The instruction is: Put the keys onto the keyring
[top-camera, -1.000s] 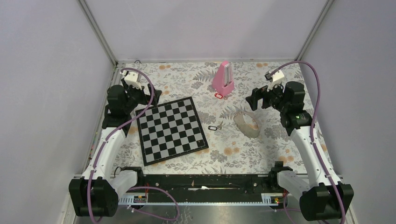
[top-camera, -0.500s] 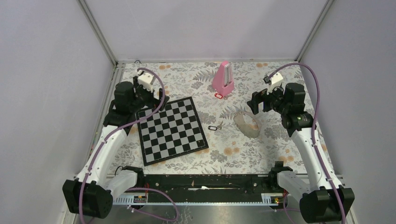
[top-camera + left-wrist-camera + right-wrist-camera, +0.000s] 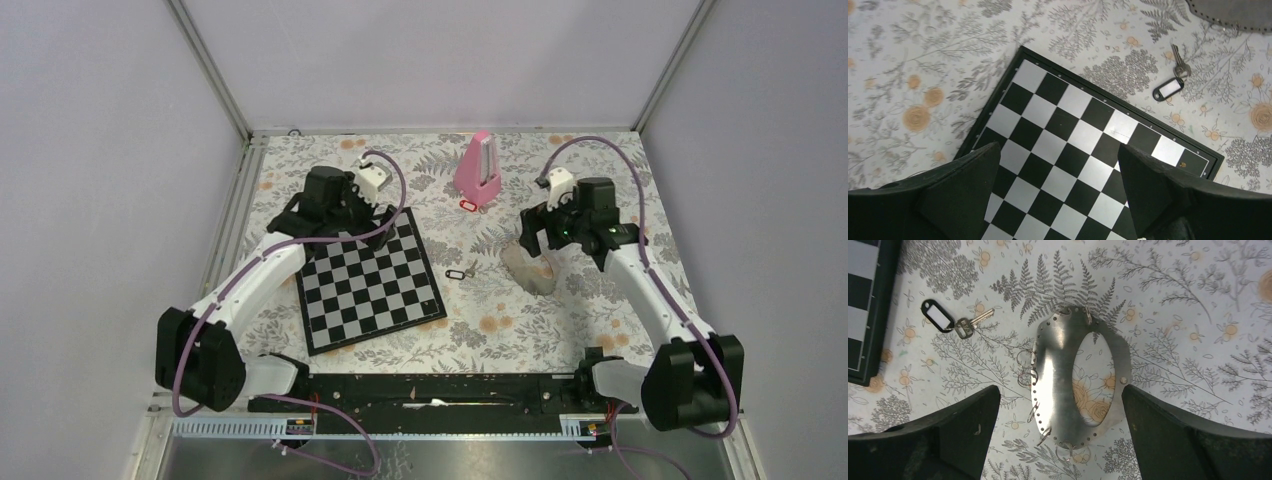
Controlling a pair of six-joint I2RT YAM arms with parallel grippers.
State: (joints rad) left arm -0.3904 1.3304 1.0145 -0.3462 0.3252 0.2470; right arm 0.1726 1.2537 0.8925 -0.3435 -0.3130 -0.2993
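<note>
On the flower-patterned counter point(image 3: 560, 330), just off the right edge of the chessboard point(image 3: 365, 280), lies the nearer key point(image 3: 980, 317). It is small and silver, joined by a little ring to a black-framed tag point(image 3: 938, 316) with a white label, and it lies flat. Nothing touches it.

A little to its right, and apart from it, is the keyring point(image 3: 1053, 370). It is a broad oval band, pale from above and silvery with a sheen in the right wrist view. A row of small holes runs along its edge, and several thin wire rings hang from them. The counter's print shows through its opening.

Farther back, a red key tag point(image 3: 466, 205) lies at the foot of the pink metronome point(image 3: 478, 165). The key on it is too small to make out.

The left arm point(image 3: 260, 270) reaches from its base up and inward, with its wrist over the far left corner of the chessboard. The left jaws point down at the board, spread wide and holding nothing. The black-tagged key shows beyond the board's edge in that wrist view.

The right arm point(image 3: 645, 290) rises from its base and bends inward, with its wrist just behind the keyring. The right jaws are also spread wide and empty. From the right wrist the band shows between the two fingers, and neither finger touches it.
</note>
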